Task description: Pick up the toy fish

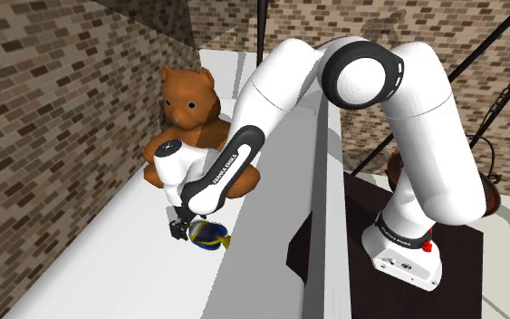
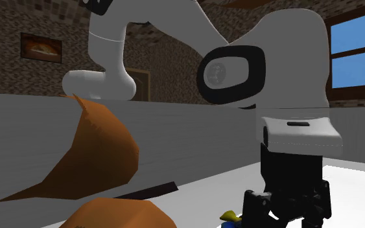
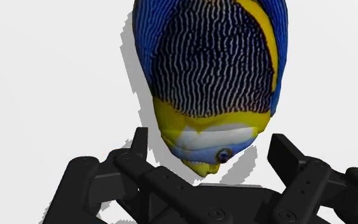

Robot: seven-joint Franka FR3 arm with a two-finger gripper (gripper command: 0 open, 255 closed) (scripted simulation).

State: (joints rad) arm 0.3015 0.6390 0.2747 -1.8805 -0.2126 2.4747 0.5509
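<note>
Blue and yellow toy fish (image 3: 212,63), its middle banded with wavy black and white lines, lies flat on a white counter (image 1: 108,263). Seen from the wrist, the black gripper (image 3: 212,145) hangs low over it with its two fingers (image 3: 139,147) spread apart, one on each side of the fish's yellow and white head. They stand just beside the head and do not clearly touch it. Judged from this, the approach is done, while the closing and the lift are left: the fish rests on the counter, not yet held. In the shoulder view the white arm (image 1: 271,100) reaches down in front of a brown teddy bear (image 1: 187,100), which sits near the fish, close to a brick wall (image 1: 53,100). Hard to make out: the wrist view cuts off the fish's tail end, in the second exterior view a small yellow and blue scrap of the fish peeks out beside the gripper at the lower edge, and whether the fingertips reach the counter cannot be told
</note>
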